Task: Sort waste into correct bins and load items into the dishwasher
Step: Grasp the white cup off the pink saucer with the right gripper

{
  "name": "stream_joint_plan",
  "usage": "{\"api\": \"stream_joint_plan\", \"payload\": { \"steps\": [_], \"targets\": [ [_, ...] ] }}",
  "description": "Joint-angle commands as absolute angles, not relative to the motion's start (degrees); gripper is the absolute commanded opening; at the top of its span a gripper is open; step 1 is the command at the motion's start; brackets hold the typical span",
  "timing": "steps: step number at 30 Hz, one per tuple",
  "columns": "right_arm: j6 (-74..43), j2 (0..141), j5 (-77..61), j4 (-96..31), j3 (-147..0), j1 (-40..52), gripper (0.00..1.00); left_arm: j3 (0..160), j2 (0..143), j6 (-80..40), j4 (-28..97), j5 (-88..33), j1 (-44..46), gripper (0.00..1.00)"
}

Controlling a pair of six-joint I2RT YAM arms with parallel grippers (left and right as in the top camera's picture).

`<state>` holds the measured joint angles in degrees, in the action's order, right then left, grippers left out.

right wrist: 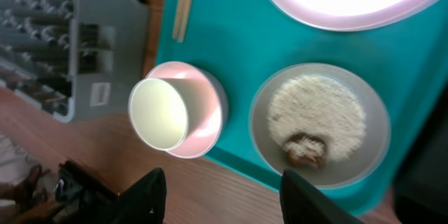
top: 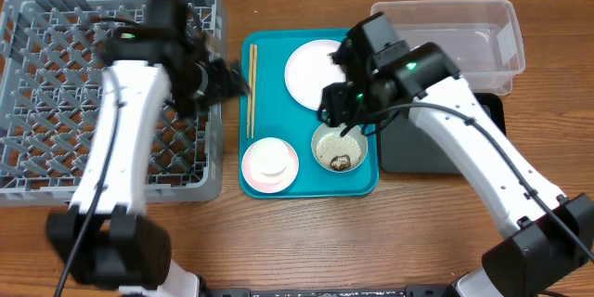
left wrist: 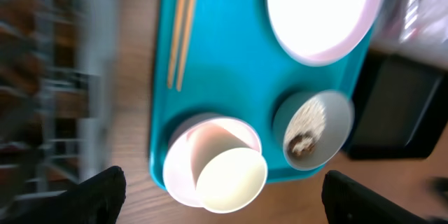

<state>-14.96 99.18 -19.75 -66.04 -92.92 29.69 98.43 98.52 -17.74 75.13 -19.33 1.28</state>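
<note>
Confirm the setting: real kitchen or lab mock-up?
Likely a lab mock-up of dish clearing, not a real kitchen: a grey dish rack sits straight on a wooden table beside a teal tray holding a rice bowl, with a clear tub and black tray likely serving as bins.

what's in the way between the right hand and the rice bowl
Nothing visible. The right hand is half open and closing above the bowl with only clear air between them. The cup on its saucer sits off to one side, apart from the bowl.
</note>
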Motion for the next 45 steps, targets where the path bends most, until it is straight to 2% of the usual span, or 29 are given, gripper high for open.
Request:
{"api": "stream_joint_plan", "payload": {
  "steps": [1, 5, 7, 9, 10, 12, 21, 24, 25, 27, 30, 31, 41, 45],
  "targets": [
    [-13.5, 98.5, -22.0, -63.4, -91.0, 33.5, 0.54, 103.7, 90.6, -18.9, 77.4, -16.3, -0.3, 0.91],
    [-13.6, 99.0, -21.9, -56.2, -86.3, 38.2, 0.54, 104.1, 82.6, -18.8, 80.4, -17.8, -1.1, 0.82],
    [-14.0, 99.8, -21.1, -53.4, -83.9, 40.2, 0.49, 104.1, 78.1, -18.9, 81.6, -14.2, -1.1, 0.81],
    [-16.6, 100.8, -17.7, -52.1, -82.3, 41.7, 0.47, 104.1, 73.3, -18.9, 82.4, -7.8, -1.1, 0.84],
    [-18.1, 101.3, -14.9, -51.6, -81.7, 42.3, 0.47, 104.1, 71.4, -18.9, 82.7, -5.2, -1.1, 0.92],
    [-19.4, 102.1, -10.9, -51.0, -81.4, 42.7, 0.48, 104.1, 67.9, -20.0, 83.8, -0.6, -1.1, 1.00],
    [-20.2, 107.4, -10.5, -46.3, -81.4, 43.4, 0.43, 102.2, 65.3, -27.2, 89.7, 0.9, -1.1, 1.00],
    [-21.1, 109.0, -10.5, -46.4, -81.4, 43.4, 0.34, 98.7, 65.8, -27.2, 88.5, -0.2, -1.1, 1.00],
    [-21.1, 109.1, -10.6, -46.4, -81.4, 43.4, 0.29, 97.5, 66.1, -27.2, 88.0, -0.9, -1.1, 1.00],
    [-21.1, 109.1, -11.8, -46.3, -81.4, 43.4, 0.25, 94.7, 66.8, -26.8, 86.4, -3.3, -1.1, 1.00],
    [-21.1, 108.5, -14.5, -46.5, -81.5, 43.3, 0.05, 91.7, 68.5, -26.8, 83.5, -6.9, -1.1, 1.00],
    [-21.1, 108.0, -15.4, -46.8, -81.5, 43.1, 0.04, 91.1, 69.1, -26.8, 82.7, -8.0, -1.1, 1.00],
    [-20.9, 97.2, -16.6, -50.8, -83.5, 37.8, 0.04, 90.5, 74.8, -22.2, 73.6, -27.2, -1.4, 1.00],
    [-16.7, 91.1, -26.7, -49.3, -85.6, 31.5, 0.04, 90.5, 77.1, -19.5, 69.4, -42.4, -2.7, 1.00]
  ]
}}
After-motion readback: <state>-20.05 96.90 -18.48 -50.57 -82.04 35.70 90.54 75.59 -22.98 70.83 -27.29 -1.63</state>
